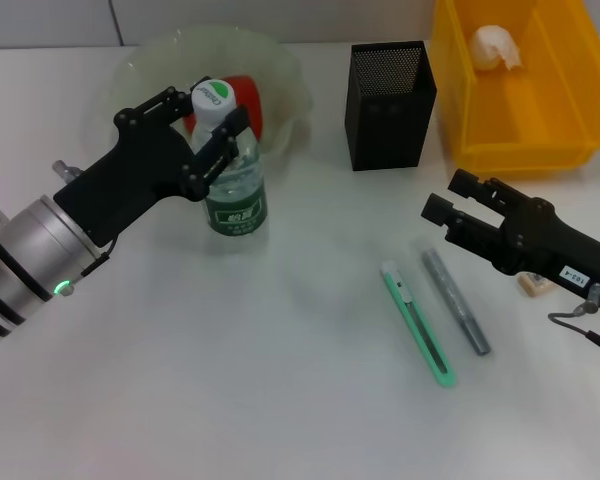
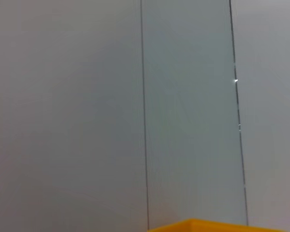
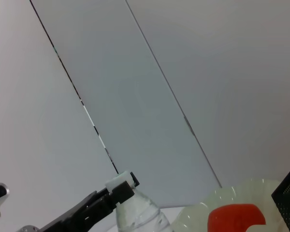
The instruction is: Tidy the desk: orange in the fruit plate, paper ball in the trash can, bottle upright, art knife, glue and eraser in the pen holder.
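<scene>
Green art knife (image 1: pixel 417 322) flat, well to the right of upright green-labelled bottle (image 1: pixel 231 170) between left claw (image 1: pixel 197 122) fingers.

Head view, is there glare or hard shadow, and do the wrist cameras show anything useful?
Head view: even, soft light, faint shadows, slight glare on the bottle held in the left claw. Left wrist view: mostly blank wall, a sliver of yellow bin. Right wrist view: wall, bottle top, plate edge.

Bottle (image 1: pixel 234 180): clear, green label, white cap. Orange (image 1: pixel 246 104) behind bottle: red-orange, in pale translucent plate (image 1: pixel 280 60). Pen holder (image 1: pixel 388 104): black mesh. Bin (image 1: pixel 540 120): yellow; paper ball (image 1: pixel 496 46) white. Knife (image 1: pixel 416 322): mint green. Glue (image 1: pixel 456 302): grey. Eraser (image 1: pixel 536 285): beige.
</scene>
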{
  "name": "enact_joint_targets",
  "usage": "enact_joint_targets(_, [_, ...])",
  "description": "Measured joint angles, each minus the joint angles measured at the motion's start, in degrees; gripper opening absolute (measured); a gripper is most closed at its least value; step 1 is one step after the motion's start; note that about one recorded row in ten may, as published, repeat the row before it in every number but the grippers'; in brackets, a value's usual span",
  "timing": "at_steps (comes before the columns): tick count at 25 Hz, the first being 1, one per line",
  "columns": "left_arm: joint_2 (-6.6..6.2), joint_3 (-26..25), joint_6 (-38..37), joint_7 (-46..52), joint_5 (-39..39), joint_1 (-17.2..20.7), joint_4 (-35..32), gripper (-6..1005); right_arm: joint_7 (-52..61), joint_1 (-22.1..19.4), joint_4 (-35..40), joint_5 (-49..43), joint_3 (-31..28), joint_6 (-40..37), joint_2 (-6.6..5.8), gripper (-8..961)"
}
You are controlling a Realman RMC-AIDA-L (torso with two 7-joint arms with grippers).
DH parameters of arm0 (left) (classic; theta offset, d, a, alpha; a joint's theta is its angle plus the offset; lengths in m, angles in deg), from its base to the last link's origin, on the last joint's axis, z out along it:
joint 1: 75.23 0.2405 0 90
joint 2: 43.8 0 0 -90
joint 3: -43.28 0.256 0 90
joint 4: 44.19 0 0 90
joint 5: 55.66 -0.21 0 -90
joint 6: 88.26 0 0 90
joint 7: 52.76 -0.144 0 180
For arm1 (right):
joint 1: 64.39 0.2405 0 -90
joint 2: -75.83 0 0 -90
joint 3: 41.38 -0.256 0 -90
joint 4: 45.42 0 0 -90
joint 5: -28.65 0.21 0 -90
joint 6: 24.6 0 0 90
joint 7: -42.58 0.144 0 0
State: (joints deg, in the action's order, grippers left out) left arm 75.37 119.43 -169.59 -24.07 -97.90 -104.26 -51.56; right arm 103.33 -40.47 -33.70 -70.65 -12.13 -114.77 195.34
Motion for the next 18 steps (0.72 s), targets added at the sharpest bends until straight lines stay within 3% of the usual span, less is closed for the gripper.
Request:
enact_joint_targets(13, [0.0, 0.0, -0.8, -3.8, 1.6, 1.2, 0.5, 440, 0.0, 0.3, 0.0, 0.4, -0.1, 0.1, -0.03, 750])
enact_joint_targets(18, [0.0, -0.1, -1.3, -3.8, 2.3, 1.7, 0.6, 533, 0.0, 0.3, 0.0, 0.4, -0.1, 0.1, -0.05, 749])
